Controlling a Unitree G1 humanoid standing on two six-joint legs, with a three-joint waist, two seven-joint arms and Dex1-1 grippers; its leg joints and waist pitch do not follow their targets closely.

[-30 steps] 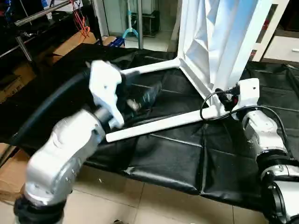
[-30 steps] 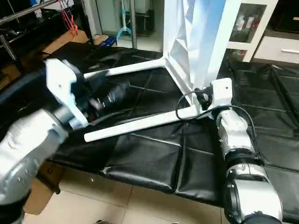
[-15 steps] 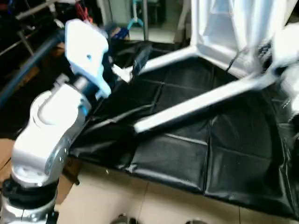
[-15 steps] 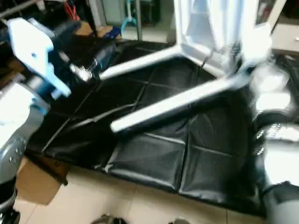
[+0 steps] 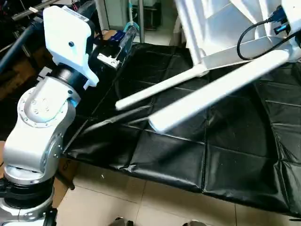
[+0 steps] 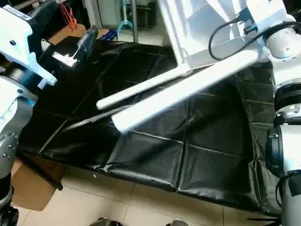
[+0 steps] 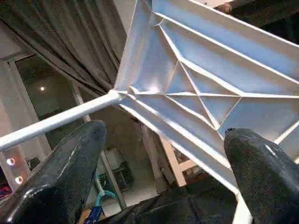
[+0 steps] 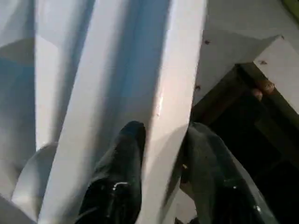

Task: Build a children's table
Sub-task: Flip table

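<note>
Tabletop: the white tabletop [image 5: 221,28] is tipped up on edge above the black mat [image 5: 225,155], ribbed underside toward the robot, likely so its corner sockets can be reached.
Legs: three white legs are already seated in corners; the nearer leg [image 5: 211,94] and the farther leg [image 5: 160,87] jut out over the mat toward the robot's left, their free ends in the air.
Right gripper: the right gripper [image 8: 161,140] is clamped on the edge of the tabletop, one black finger on each side of the white rim, apparently carrying the table's weight.
Left gripper: the left gripper [image 7: 163,140] is spread wide and holds nothing; it faces the ribbed underside, with a third leg crossing its view, so it seems ready to take a second hold.
Stage: judged from the frames, the table is partly built, with three legs visibly fitted.
Risk: a one-sided grip on a thin rim could let the table swing or slip.
</note>
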